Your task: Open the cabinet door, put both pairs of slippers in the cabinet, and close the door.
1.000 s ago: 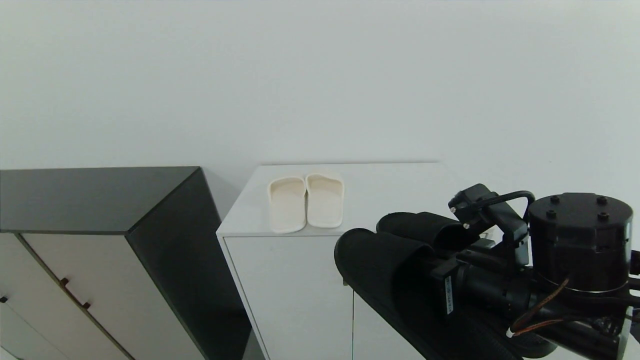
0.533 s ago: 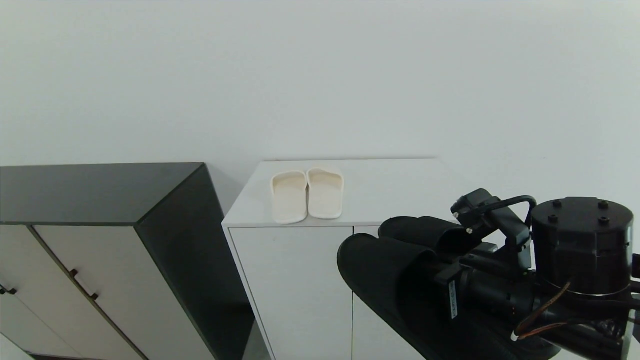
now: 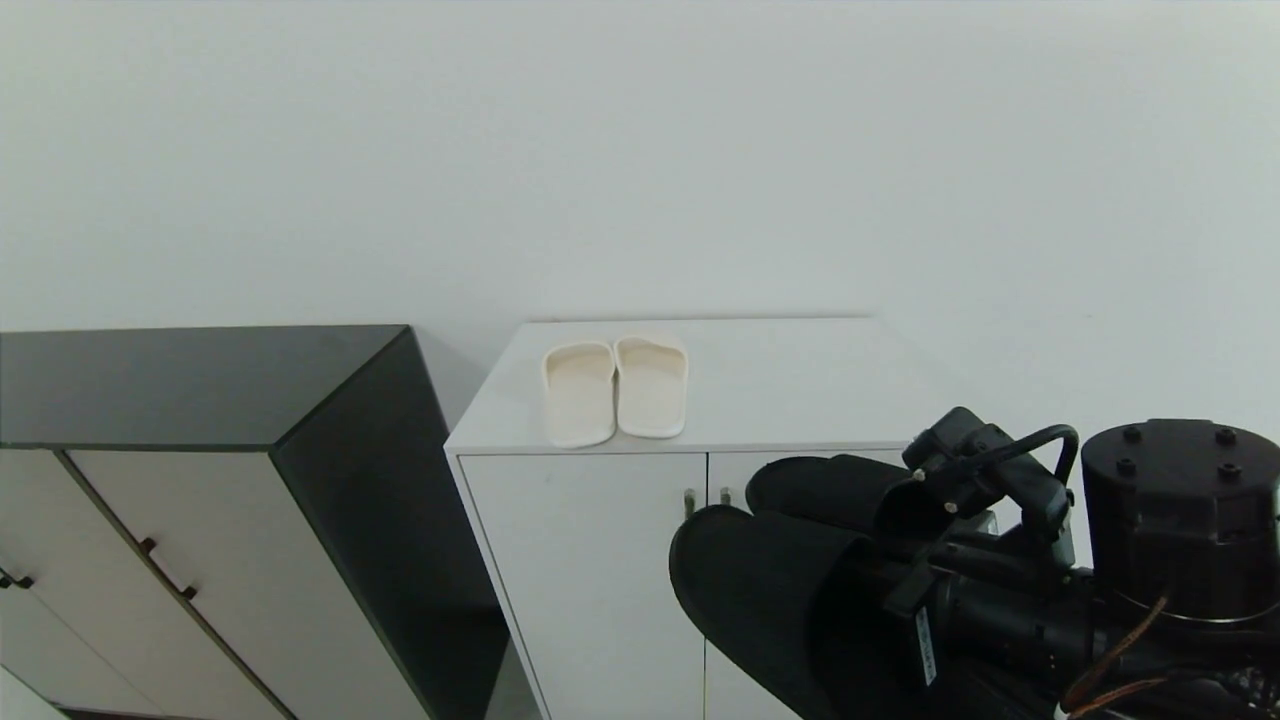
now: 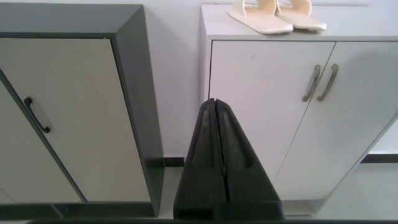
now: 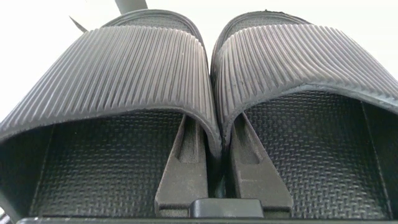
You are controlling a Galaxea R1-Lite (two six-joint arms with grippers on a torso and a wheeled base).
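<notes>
Two pairs of slippers in sight. Near and to the right, black slippers (image 3: 790, 570) held in the air side by side by right gripper (image 5: 216, 149), one finger (image 5: 183, 162) inside each slipper. Jaws narrow, pinching the two inner strap walls together. Farther off, cream slippers (image 3: 615, 390) lying flat and touching each other on the left part of white cabinet (image 3: 800, 385), close to its near edge. Both doors (image 3: 590, 580) shut, with two upright handles (image 4: 320, 82) just beside each other at the middle seam. Left gripper (image 4: 214, 109) low, facing the gap between dark cabinet (image 3: 200, 385) and the white one. Jaws pressed fully together, holding nothing. Dark cabinet just left of the white one, pale fronts shut.
</notes>
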